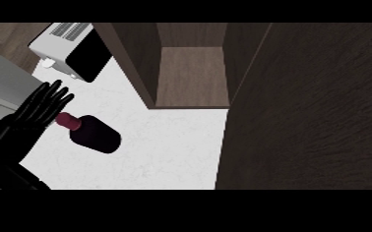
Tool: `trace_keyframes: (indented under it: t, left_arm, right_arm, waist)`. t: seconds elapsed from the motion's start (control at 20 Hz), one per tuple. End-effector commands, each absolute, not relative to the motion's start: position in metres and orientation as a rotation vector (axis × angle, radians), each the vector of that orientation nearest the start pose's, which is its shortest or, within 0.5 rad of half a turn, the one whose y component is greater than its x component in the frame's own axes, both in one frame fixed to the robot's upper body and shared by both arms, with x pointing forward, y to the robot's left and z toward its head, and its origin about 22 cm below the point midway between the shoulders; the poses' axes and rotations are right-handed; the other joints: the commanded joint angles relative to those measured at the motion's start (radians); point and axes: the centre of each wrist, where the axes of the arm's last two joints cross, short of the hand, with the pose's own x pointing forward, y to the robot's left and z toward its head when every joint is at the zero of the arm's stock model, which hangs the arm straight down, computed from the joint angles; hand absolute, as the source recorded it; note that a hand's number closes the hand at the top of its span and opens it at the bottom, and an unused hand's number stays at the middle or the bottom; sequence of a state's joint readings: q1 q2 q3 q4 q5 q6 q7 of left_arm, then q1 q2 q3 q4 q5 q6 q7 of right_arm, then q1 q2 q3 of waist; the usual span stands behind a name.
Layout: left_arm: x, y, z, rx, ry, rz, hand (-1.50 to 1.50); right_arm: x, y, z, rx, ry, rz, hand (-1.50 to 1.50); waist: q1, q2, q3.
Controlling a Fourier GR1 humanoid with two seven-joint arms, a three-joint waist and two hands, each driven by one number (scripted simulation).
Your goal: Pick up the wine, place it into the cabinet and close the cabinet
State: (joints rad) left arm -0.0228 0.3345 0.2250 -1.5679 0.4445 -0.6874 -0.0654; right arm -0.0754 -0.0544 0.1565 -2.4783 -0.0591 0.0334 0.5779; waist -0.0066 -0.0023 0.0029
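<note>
Head view, kitchen worktop: the wine bottle [93, 132] is seen standing on the white worktop [170, 147], dark-bodied with a red cap, well left of the open cabinet [190, 76]. The left hand [40, 109] is held just beside the bottle's cap, on its left, fingers spread straight and fanned upward; nothing is gripped, and whether the cap is touched cannot be told. The right hand is not shown. The cabinet's door [298, 113] is swung wide open and fills the view's right side, its bare wooden shelf exposed behind. A white toaster [73, 49] with a black side is set at the upper left, behind the hand.

The pick-up is judged not yet made. With the fingers straight against the narrow neck, the bottle could be nudged and tipped over rather than grasped, should the hand be closed too high. A tilted carry could also catch the bottle against the cabinet's dark side wall [134, 64], which lies between bottle and shelf.
</note>
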Motion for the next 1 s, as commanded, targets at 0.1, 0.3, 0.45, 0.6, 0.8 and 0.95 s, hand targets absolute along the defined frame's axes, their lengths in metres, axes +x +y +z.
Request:
trace_keyframes:
  t: [0.1,0.3,0.45,0.6,0.8,0.95]
  left_arm:
    - [0.255,0.360,0.004,-0.454,-1.647,-0.328,-1.50]
    - [0.277,0.349,-0.024,-0.439,-1.623,-0.345,-1.50]
    - [0.259,0.355,-0.038,-0.412,-1.609,-0.341,-1.50]
    - [0.283,0.368,-0.057,-0.435,-1.603,-0.329,-1.50]
    - [0.261,0.374,-0.087,-0.445,-1.568,-0.309,-1.50]
    - [0.267,0.363,-0.092,-0.459,-1.577,-0.299,-1.50]
  right_arm:
    - [0.132,-0.206,0.211,0.263,-1.976,0.218,-1.50]
    - [0.143,-0.200,0.210,0.265,-1.973,0.231,-1.50]
    - [0.128,-0.212,0.211,0.250,-1.988,0.196,-1.50]
    - [0.166,-0.208,0.209,0.267,-1.993,0.220,-1.50]
    - [0.150,-0.204,0.222,0.255,-1.985,0.240,-1.50]
    - [0.139,-0.205,0.219,0.254,-2.000,0.213,-1.50]
  waist:
    - [-0.002,0.003,-0.004]
    - [-0.005,0.005,-0.004]
    - [-0.001,0.002,-0.003]
    - [-0.011,0.009,-0.005]
    - [-0.010,0.007,-0.006]
    - [-0.011,0.005,-0.005]
